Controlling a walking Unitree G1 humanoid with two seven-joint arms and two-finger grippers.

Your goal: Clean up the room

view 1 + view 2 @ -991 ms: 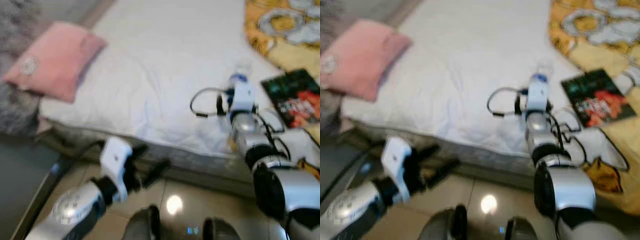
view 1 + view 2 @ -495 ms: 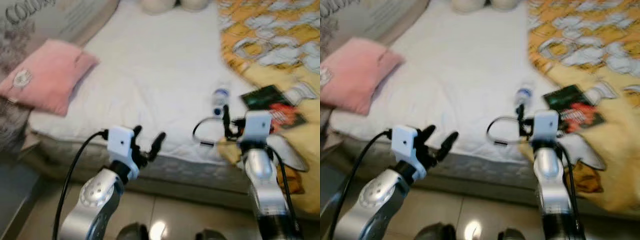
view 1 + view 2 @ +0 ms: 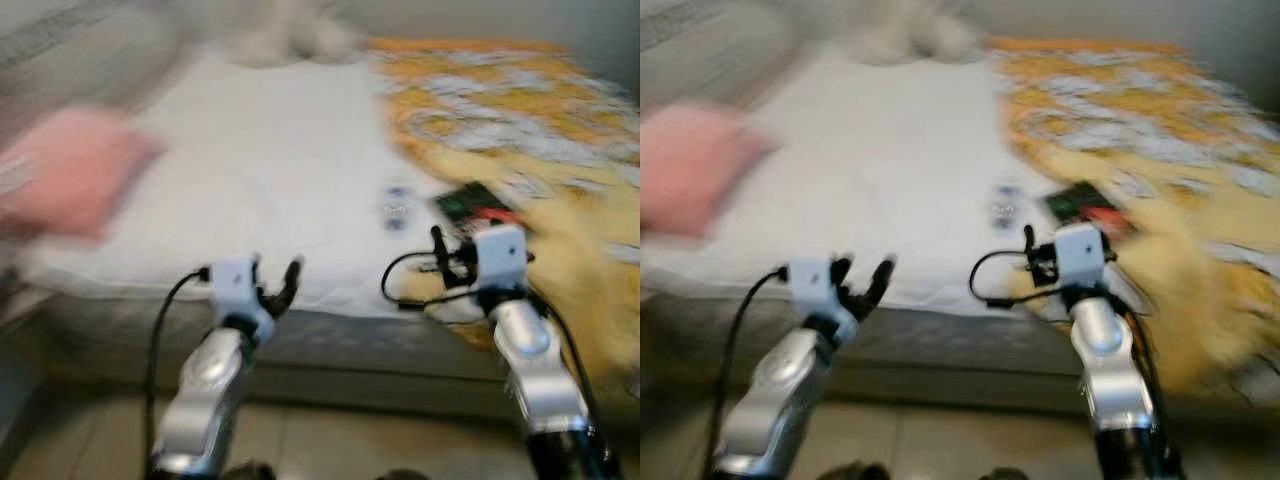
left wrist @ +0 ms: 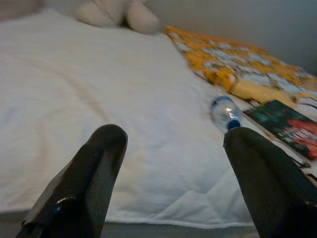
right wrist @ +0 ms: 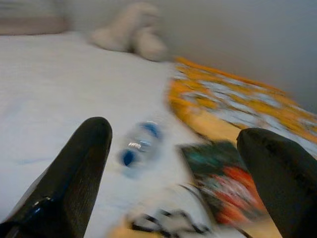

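Head cam blurred, wrist cams show bottle (image 4: pixel 224 112) w/ blue cap on bed (image 4: pixel 99 89), left pincer (image 4: pixel 171 163) & right pincer (image 5: pixel 173 168) wide

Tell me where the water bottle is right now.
The water bottle lies on its side on the white bed sheet, just left of the dark green book and the orange blanket, ahead of the right claw.

Head views motion-blurred, pink pillow (image 3: pixel 62 178) smeared, book (image 4: pixel 291 128) partly hidden by right pincer

left pincer (image 3: pixel 272 285) at bed (image 3: pixel 300 180) edge, right pincer (image 5: pixel 173 173) drawn back from bottle (image 3: pixel 397 207)
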